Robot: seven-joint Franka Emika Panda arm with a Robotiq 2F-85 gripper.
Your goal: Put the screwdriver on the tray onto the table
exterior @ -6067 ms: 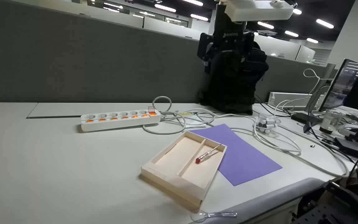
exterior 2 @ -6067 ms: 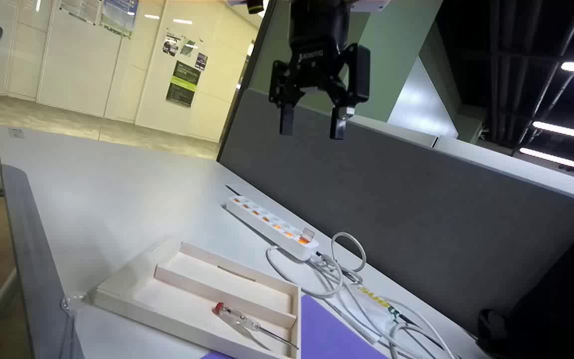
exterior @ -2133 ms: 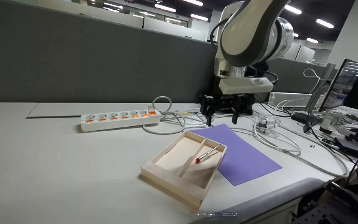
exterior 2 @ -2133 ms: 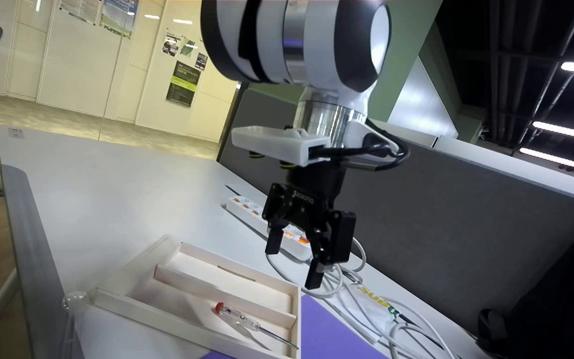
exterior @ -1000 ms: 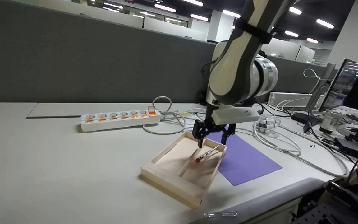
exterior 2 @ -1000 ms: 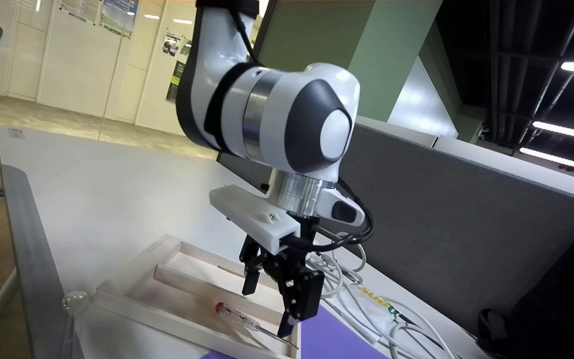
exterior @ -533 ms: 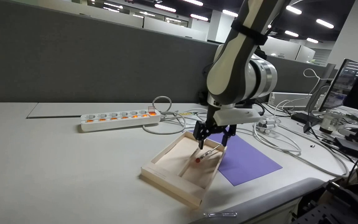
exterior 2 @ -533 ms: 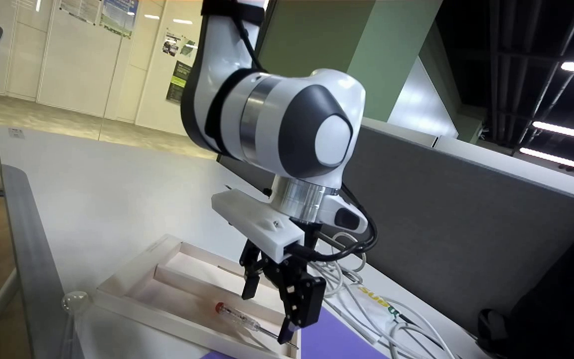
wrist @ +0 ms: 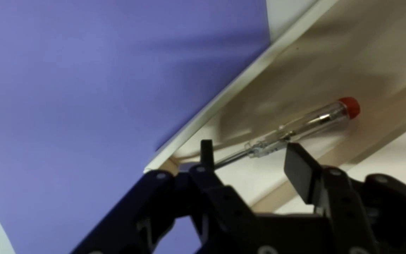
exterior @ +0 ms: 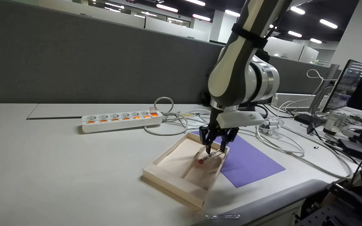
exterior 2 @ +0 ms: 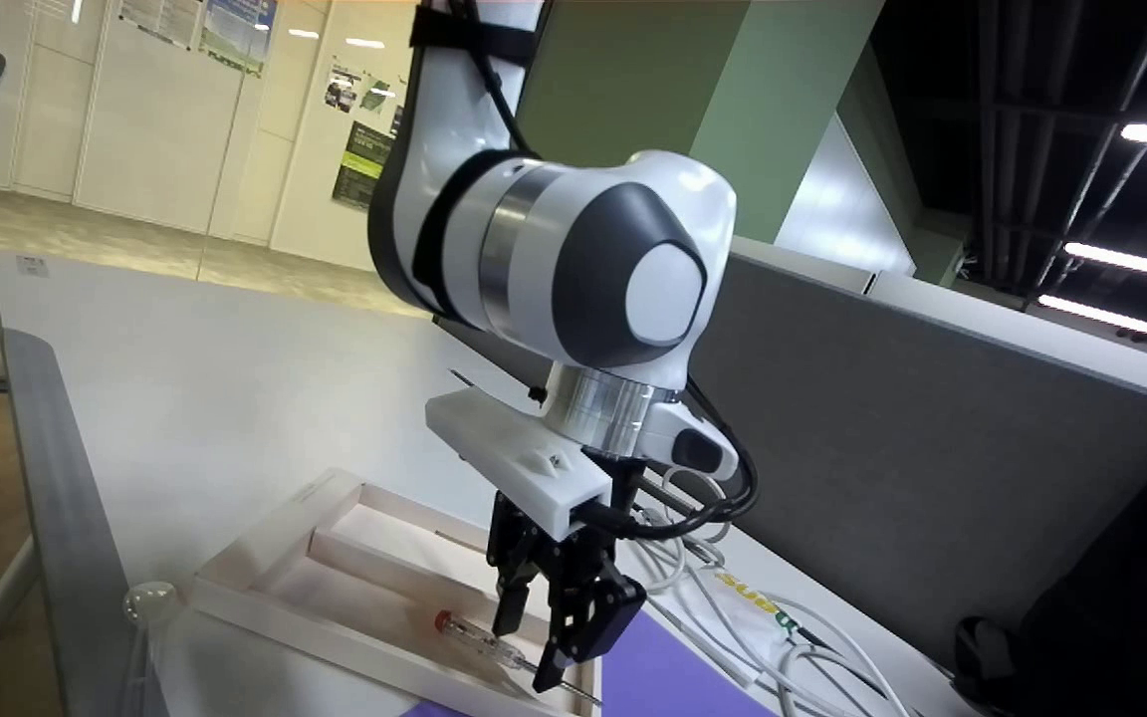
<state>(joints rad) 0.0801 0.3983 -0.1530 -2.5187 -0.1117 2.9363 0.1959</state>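
The screwdriver (exterior: 201, 161) has a clear handle with a red end and a thin shaft. It lies in one compartment of the pale wooden tray (exterior: 174, 185), also seen in an exterior view as screwdriver (exterior 2: 469, 635) and tray (exterior 2: 335, 652). The tray stands on the grey-white table (exterior: 74, 166). My gripper (exterior: 215, 151) points down into the tray, over the shaft half. In the wrist view the gripper (wrist: 248, 153) is part open, one finger beside the shaft and one near the handle of the screwdriver (wrist: 315, 121). A finger hides the shaft's tip there.
A purple sheet (exterior: 247, 163) lies partly under the tray. A divider (exterior 2: 384, 568) splits the tray lengthwise. A white power strip (exterior: 121, 124) and cables (exterior 2: 663, 543) lie behind. A clear plastic item (exterior: 223, 216) is near the table's front edge.
My gripper has come down from above the table into the tray. In the last half second its fingers have drawn closer together. The screwdriver has shifted very slightly.
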